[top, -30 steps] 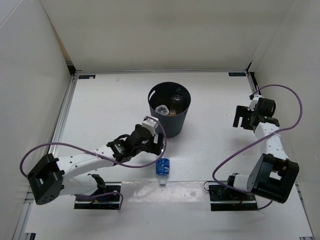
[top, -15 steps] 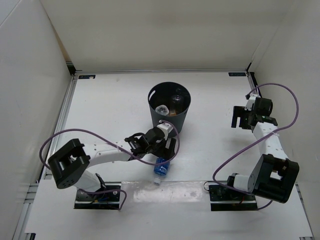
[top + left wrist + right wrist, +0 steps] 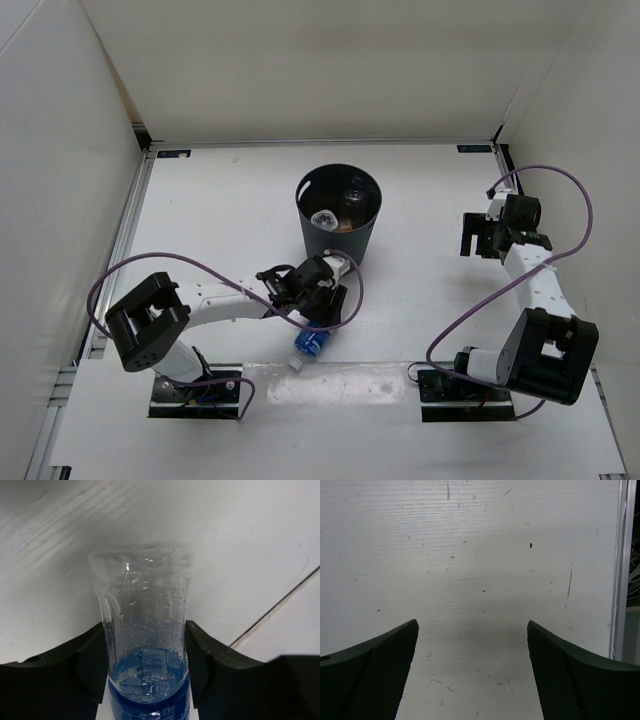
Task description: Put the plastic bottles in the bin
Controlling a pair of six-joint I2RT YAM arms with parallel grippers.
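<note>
left arm (image 3: pixel 225 301) stretched low rightward, jaws clamped, right arm (image 3: pixel 537 285) reaching forward, jaws spread wide

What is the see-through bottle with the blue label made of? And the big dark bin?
The bottle looks like thin clear plastic, glossy: the white table shows through it, and its wall has moulded ridges and droplets. The bin looks like hard dark plastic, smooth and fairly dull, with plain walls; from above, painted metal cannot be ruled out.

White arms (image 3: pixel 225 303) with black joint housings, each trailing a looping purple cable (image 3: pixel 130 272)
</note>
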